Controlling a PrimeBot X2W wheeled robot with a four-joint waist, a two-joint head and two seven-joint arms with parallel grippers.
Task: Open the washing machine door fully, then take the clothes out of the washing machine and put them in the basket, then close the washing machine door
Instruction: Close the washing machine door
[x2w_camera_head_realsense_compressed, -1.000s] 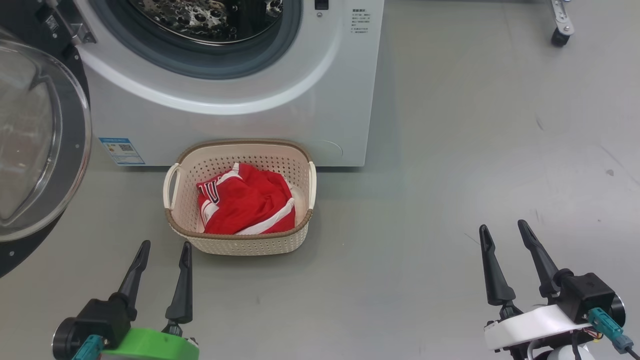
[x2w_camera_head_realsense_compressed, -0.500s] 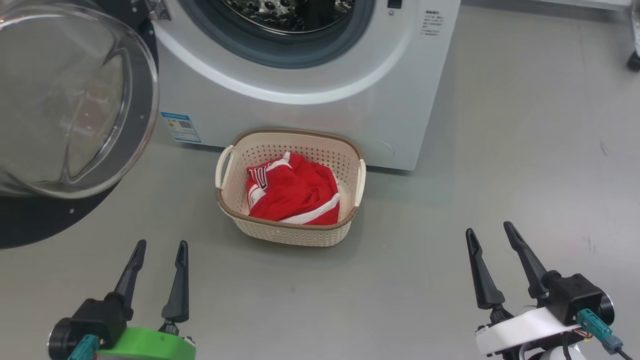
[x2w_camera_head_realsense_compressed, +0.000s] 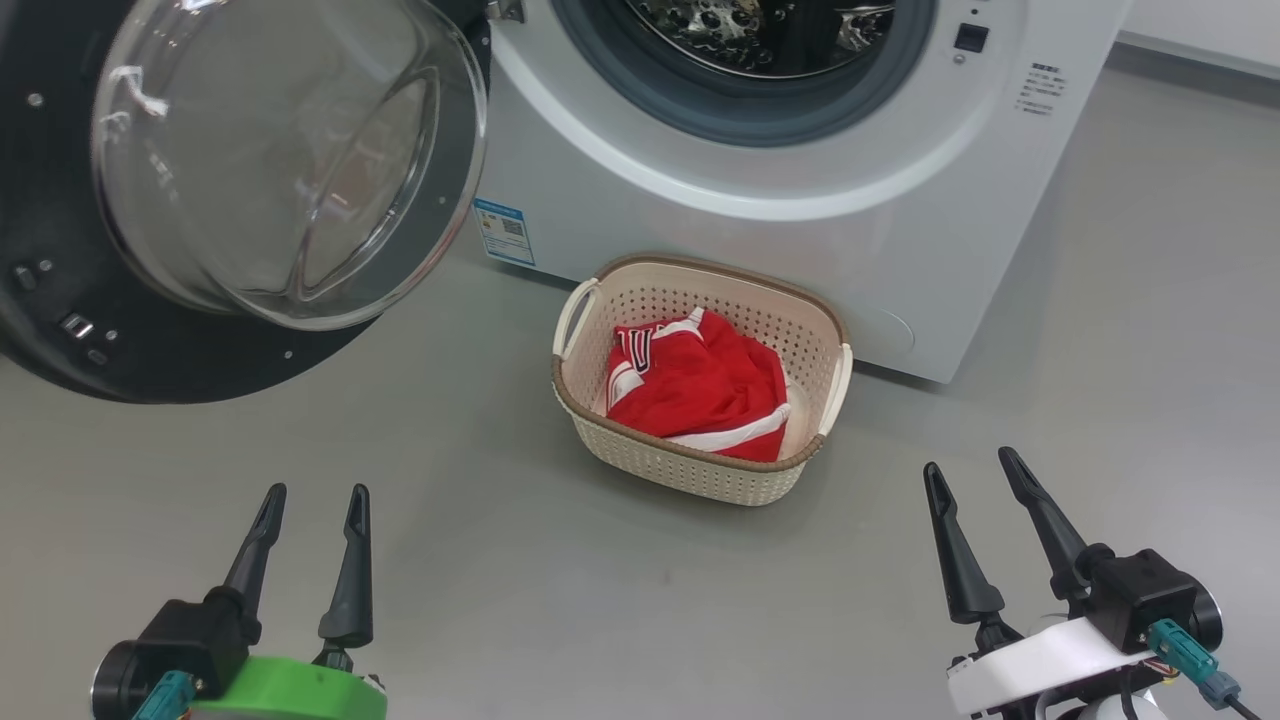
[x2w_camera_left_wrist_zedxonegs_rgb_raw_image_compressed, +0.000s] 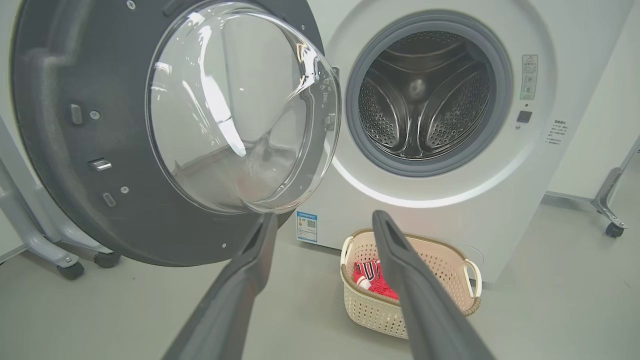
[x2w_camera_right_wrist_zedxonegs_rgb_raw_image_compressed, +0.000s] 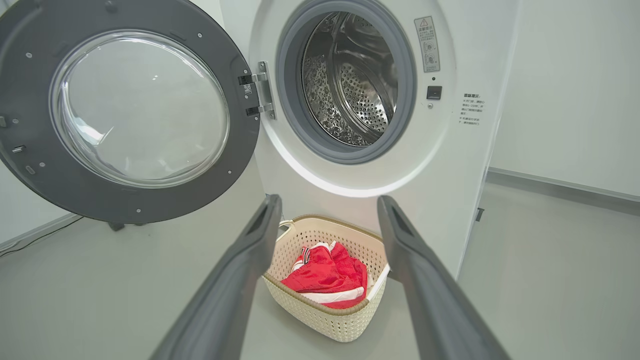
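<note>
The white washing machine (x2w_camera_head_realsense_compressed: 780, 220) stands with its round black-rimmed door (x2w_camera_head_realsense_compressed: 60, 330) swung wide open to the left, the clear glass bowl bulging toward me. Its steel drum (x2w_camera_left_wrist_zedxonegs_rgb_raw_image_compressed: 425, 105) looks bare inside. The red clothes (x2w_camera_head_realsense_compressed: 700, 385) with white trim lie in the cream basket (x2w_camera_head_realsense_compressed: 690, 470) on the floor just in front of the machine. My left gripper (x2w_camera_head_realsense_compressed: 312, 497) hovers open at the lower left, well short of the basket. At the lower right my right gripper (x2w_camera_head_realsense_compressed: 970, 465) is open too, with nothing between its fingers.
Grey floor stretches all around the basket and grippers. A pale frame on castor wheels (x2w_camera_left_wrist_zedxonegs_rgb_raw_image_compressed: 70, 267) stands behind the open door. Another castor leg (x2w_camera_left_wrist_zedxonegs_rgb_raw_image_compressed: 612, 227) stands to the right of the machine (x2w_camera_right_wrist_zedxonegs_rgb_raw_image_compressed: 400, 125). A white wall (x2w_camera_right_wrist_zedxonegs_rgb_raw_image_compressed: 575, 90) rises beyond the machine's right side.
The whole head view has shifted, so machine, door and basket now sit further right in it: the camera turned left. Both grippers remain open and hold the same pose.
</note>
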